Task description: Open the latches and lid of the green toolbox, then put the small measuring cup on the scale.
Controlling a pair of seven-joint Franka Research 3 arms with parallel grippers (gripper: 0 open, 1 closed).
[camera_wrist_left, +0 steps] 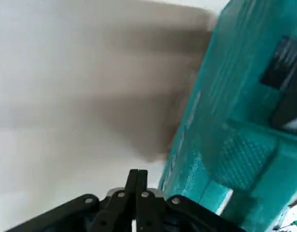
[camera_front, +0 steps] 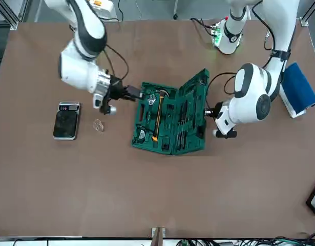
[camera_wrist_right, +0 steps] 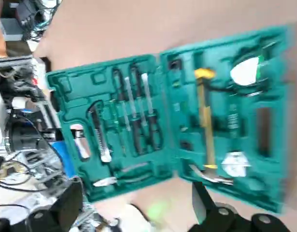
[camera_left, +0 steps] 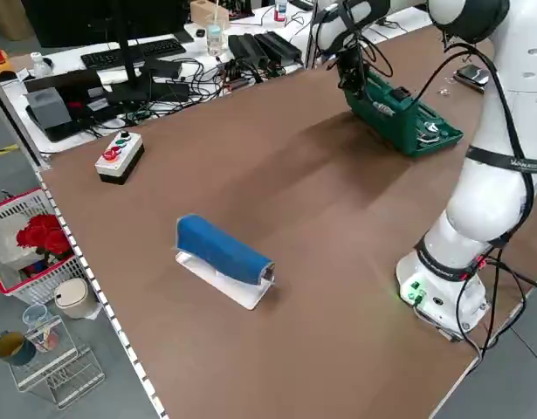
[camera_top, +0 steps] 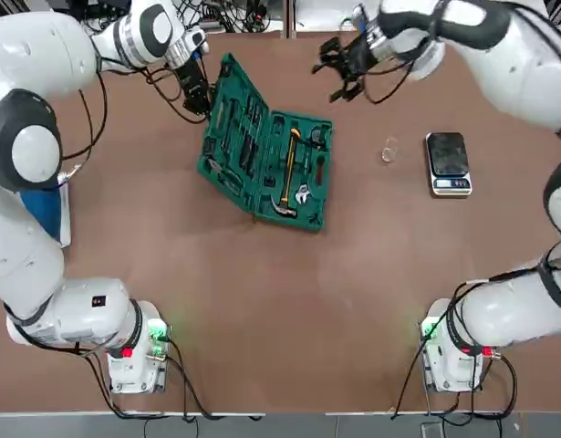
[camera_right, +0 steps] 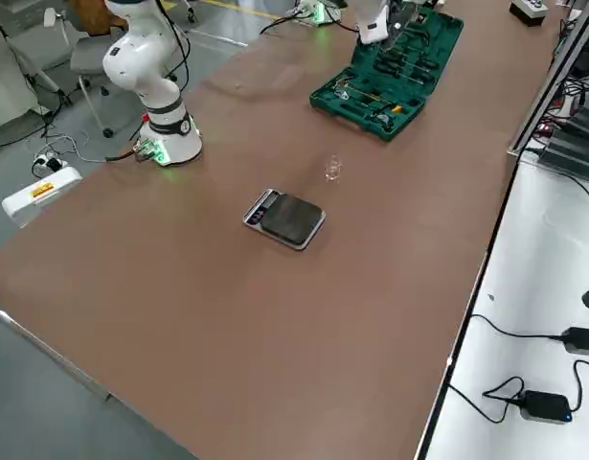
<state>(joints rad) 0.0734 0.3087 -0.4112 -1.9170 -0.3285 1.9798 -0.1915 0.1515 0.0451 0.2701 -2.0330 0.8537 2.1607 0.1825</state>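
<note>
Dark-green plastic toolbox (camera_top: 266,157) lies open, lid (camera_top: 234,128) tilted against the clenched left pincer (camera_top: 200,94); the right pincer (camera_top: 342,73) hovers released nearby.

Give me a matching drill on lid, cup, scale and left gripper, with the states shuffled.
1 lid
2 cup
3 scale
4 left gripper

a on the bare table beside the scale
b shut, behind the lid
c raised, half open
d nothing on its plate

Pairs: 1-c, 2-a, 3-d, 4-b
</note>
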